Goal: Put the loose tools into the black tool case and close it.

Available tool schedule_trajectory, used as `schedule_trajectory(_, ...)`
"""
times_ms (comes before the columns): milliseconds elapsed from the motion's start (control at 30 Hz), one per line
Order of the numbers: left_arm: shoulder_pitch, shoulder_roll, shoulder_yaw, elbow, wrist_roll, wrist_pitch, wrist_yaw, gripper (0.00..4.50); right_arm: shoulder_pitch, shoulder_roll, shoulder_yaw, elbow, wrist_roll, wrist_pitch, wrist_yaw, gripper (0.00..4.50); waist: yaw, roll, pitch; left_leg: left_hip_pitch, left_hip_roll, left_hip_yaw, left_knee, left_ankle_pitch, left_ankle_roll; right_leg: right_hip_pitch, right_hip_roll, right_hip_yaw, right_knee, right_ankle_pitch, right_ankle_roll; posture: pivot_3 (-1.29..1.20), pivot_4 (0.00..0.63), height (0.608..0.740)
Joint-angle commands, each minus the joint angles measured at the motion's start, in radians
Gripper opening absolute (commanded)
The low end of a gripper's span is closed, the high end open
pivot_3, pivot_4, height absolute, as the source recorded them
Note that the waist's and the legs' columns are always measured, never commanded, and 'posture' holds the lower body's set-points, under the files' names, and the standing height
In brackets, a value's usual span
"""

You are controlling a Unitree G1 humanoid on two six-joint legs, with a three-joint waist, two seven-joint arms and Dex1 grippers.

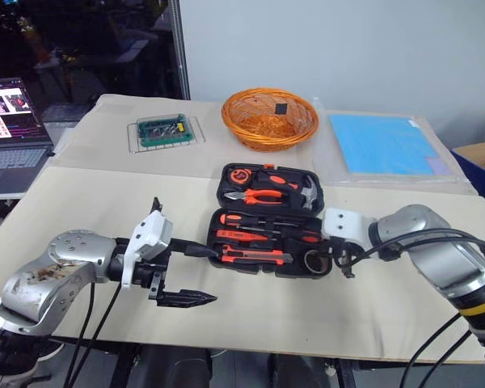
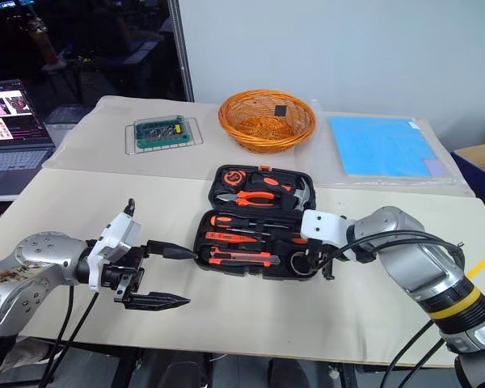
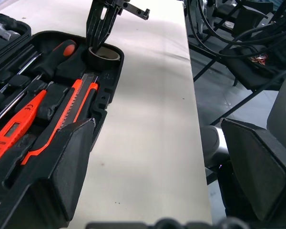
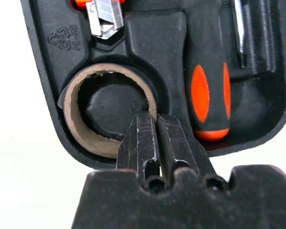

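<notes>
The desk [image 1: 105, 242] carried the open case [image 2: 255, 230], with screwdrivers [image 2: 250, 220] and knife [image 2: 241, 259] seated in its near half. The left gripper [image 2: 158, 275], fingers spread wide and empty, hung just beside the case. The right gripper [image 4: 156, 125] pinched the wall of the tape roll [image 4: 78, 126], lying in its corner recess. Advisable: release straight, withdraw without tilting the roll, then fold the lid.

Silver arms, black cables (yellow right-forearm band).

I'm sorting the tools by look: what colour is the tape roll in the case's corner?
Tan, like bare cardboard; the tape roll shows best in the right wrist view.
</notes>
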Motion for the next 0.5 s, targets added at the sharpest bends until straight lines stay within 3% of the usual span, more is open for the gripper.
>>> schedule_trajectory(33,-0.022,0.003,0.024,-0.011,-0.018,0.005,0.009,4.5,-0.022,0.012,-0.026,-0.002,-0.014,-0.016,-0.006,1.57,0.0,0.0,0.0,0.0,0.0,0.0,0.0,0.0,0.0,0.0,0.0,0.0,0.0,0.0,0.0,0.0,0.15,0.74)
schedule_trajectory(100,-0.028,-0.004,0.031,-0.002,-0.027,0.02,0.025,4.5,-0.021,0.016,-0.061,-0.02,0.005,-0.006,-0.013,2.26,-0.001,0.0,0.0,0.001,0.0,0.0,0.0,0.0,0.0,0.001,0.0,0.0,0.0,0.0,0.0,0.0,0.15,0.74)
schedule_trajectory(200,-0.048,-0.03,0.05,0.031,-0.062,0.068,0.077,4.5,-0.021,0.033,-0.157,-0.048,0.074,0.056,-0.034,2.26,-0.003,0.0,0.0,0.001,0.0,0.0,0.001,0.0,0.0,0.001,0.0,0.0,0.001,0.0,0.0,0.0,0.15,0.74)
schedule_trajectory(367,-0.149,-0.141,0.09,0.141,-0.07,0.172,0.308,4.5,-0.025,0.1,-0.361,-0.054,0.189,0.213,-0.133,2.26,0.003,0.0,0.0,0.001,0.0,-0.001,0.001,0.0,0.0,0.001,0.0,0.0,0.002,0.0,0.0,0.0,0.15,0.74)
schedule_trajectory(467,-0.263,-0.219,0.066,0.247,0.014,0.221,0.486,4.5,-0.061,0.185,-0.454,0.003,0.243,0.334,-0.234,2.26,0.01,0.0,0.0,0.001,0.0,-0.002,0.002,0.0,0.0,0.002,0.001,-0.001,0.002,0.0,0.001,0.0,0.15,0.74)
schedule_trajectory(500,-0.301,-0.245,0.06,0.288,0.035,0.239,0.535,4.5,-0.091,0.225,-0.483,0.046,0.246,0.384,-0.286,2.52,0.01,0.0,0.0,0.001,-0.001,-0.002,0.002,0.0,0.0,0.002,0.001,-0.001,0.002,0.001,0.001,0.0,0.15,0.74)
